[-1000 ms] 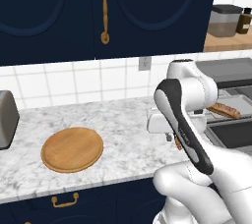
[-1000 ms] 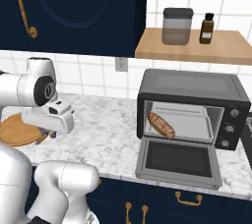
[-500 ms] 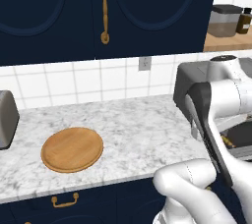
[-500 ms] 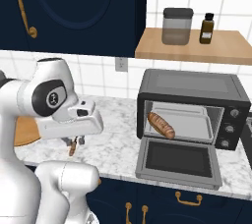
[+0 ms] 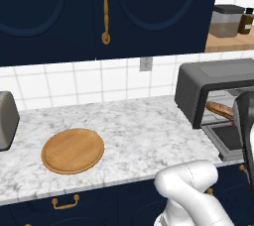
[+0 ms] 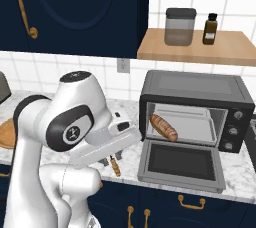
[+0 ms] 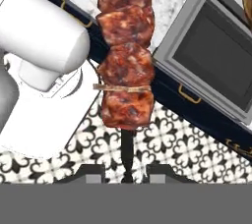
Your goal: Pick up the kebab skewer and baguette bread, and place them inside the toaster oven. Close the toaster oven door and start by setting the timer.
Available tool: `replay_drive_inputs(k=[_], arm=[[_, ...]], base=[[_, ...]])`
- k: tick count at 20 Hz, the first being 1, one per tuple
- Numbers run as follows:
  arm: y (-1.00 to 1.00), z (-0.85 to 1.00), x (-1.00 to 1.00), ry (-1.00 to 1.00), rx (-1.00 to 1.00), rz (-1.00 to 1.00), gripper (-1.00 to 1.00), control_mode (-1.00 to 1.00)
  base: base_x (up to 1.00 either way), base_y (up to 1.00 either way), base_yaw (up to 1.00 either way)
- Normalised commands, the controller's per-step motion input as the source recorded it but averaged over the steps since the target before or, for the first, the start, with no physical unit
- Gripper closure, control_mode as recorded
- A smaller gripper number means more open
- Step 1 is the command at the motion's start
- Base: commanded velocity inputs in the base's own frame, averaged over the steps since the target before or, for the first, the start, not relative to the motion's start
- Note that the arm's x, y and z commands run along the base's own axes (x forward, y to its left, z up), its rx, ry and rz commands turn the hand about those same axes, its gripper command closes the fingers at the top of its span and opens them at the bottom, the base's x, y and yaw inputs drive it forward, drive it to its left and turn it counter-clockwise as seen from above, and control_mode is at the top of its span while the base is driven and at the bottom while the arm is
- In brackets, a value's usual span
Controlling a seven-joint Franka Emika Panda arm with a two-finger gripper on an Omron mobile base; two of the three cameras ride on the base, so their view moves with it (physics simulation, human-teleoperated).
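My gripper (image 6: 109, 160) is shut on the kebab skewer (image 6: 116, 166) and holds it low at the counter's front edge, just left of the toaster oven door (image 6: 180, 164). The door lies dropped open. The baguette bread (image 6: 164, 127) rests on the rack inside the toaster oven (image 6: 200, 89). In the hand view the kebab skewer (image 7: 126, 46) runs up from between my fingertips (image 7: 89, 173), with several reddish meat chunks on it, and the open door (image 7: 216, 56) sits at the upper right. The left base view shows the toaster oven (image 5: 211, 84) with the baguette bread (image 5: 220, 109) inside.
A round wooden board (image 5: 73, 150) lies on the marble counter at the left, with a silver toaster (image 5: 6, 120) beyond it. A wooden shelf (image 6: 200, 47) above the oven carries a jar and a dark bottle. Dark blue cabinets hang above the counter.
The arm has swung right across the counter with the skewer, from beside the wooden board to the counter's front edge next to the open oven door. The baguette has not moved.
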Motion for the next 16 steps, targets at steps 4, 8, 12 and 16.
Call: replay_drive_inputs(k=[4,8,12,16], arm=[[-0.92,0.46,0.18,0.01,0.03,0.06,1.0,-1.0],[-0.83,0.25,0.38,0.02,0.12,-0.07,1.0,-1.0],[-0.35,-0.22,0.47,0.03,0.11,-0.04,1.0,-1.0],[-0.17,-0.5,0.56,0.0,0.09,0.0,1.0,-1.0]], base=[[0.0,0.0,0.0],[0.0,0.0,0.0],[0.0,0.0,0.0],[0.0,0.0,0.0]])
